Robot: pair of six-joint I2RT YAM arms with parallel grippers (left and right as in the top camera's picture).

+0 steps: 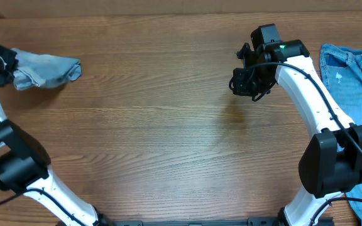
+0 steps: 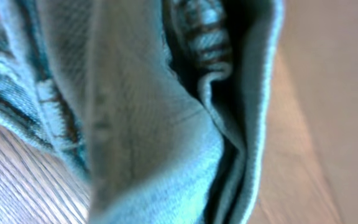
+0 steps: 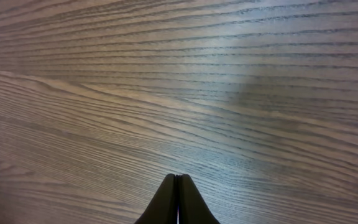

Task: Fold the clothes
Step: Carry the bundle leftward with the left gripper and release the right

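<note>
At far left overhead, left gripper (image 1: 5,63) tight on shorts (image 1: 46,70), stitching (image 2: 53,115) only in wrist close-up; right gripper (image 3: 178,182) closed.

Pale denim shorts (image 1: 46,70) hang bunched from the left gripper above the desk's far-left side, stitched seams showing; a bluer denim garment (image 1: 351,69) lies spread along the right edge.
</note>
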